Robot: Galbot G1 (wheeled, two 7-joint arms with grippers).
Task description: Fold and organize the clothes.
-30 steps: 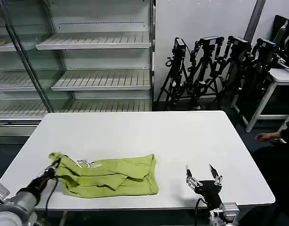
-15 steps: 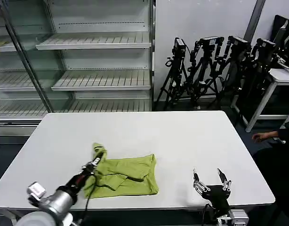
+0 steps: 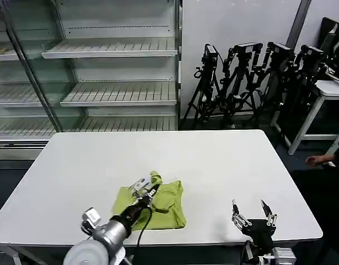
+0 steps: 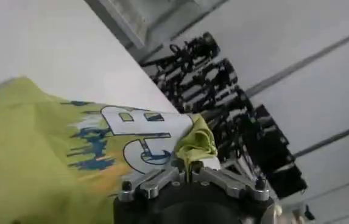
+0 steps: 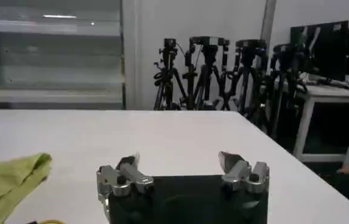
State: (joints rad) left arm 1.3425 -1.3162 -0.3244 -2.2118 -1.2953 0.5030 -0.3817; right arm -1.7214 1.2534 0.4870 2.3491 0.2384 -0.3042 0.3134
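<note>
— Left gripper (image 3: 149,186) first: we have it clamped on a pinch of the shirt (image 3: 167,207), and the wrist camera shows a yellow-green tuft (image 4: 196,141) bunched up between the closed fingers, the printed side turned toward us just beside it.

— And the shirt itself?

— It lies on the table (image 3: 158,149) near our front edge, roughly in the middle, with the held edge lifted over the part lying flat. We read this as a fold across the body in progress, now nearly done.

— What about our other arm?

— Right gripper (image 3: 253,212) waits at the front right corner, well apart from the cloth, fingers spread wide with nothing between them.

— How do we expect the cloth to behave?

— Light and limp, we judge. Cotton like this drapes and trails, so whatever hangs below our pinch will drag and wrinkle instead of following as a sheet. It will not slip much, and nothing here can break.

— So where should we take hold?

— At hems, seams or corners, where the layers are doubled and the pinch bites well. One pinch alone lets the far corner sag, so we would bring the right gripper to the opposite corner and carry the edge level.

— Risk?

— Catching two layers at once and pulling the lower one out of place.
</note>
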